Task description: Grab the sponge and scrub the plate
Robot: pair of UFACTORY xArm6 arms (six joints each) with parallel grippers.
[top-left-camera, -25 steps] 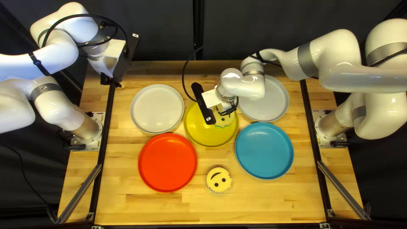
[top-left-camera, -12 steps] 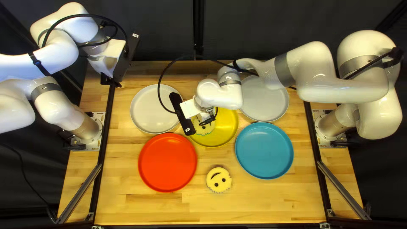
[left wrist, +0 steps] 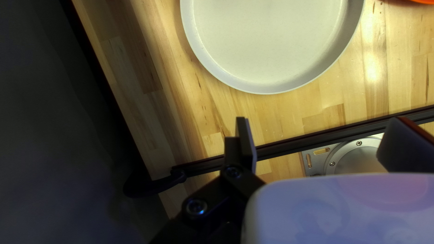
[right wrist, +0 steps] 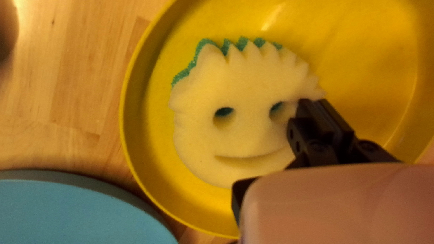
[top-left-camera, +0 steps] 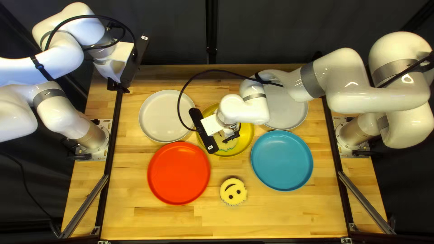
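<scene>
Sponge (right wrist: 244,86) lies in yellow plate (right wrist: 370,58); right gripper (top-left-camera: 231,136), fingers together, over it; left gripper (top-left-camera: 118,86), fingers apart.

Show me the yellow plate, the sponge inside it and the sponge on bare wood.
Yellow plate (right wrist: 361,58): right wrist view, bare inner surface.
Sponge inside it (right wrist: 248,133): right wrist view, between eyes and mouth.
Sponge on bare wood (top-left-camera: 234,194): top left view, between its eyes.
</scene>
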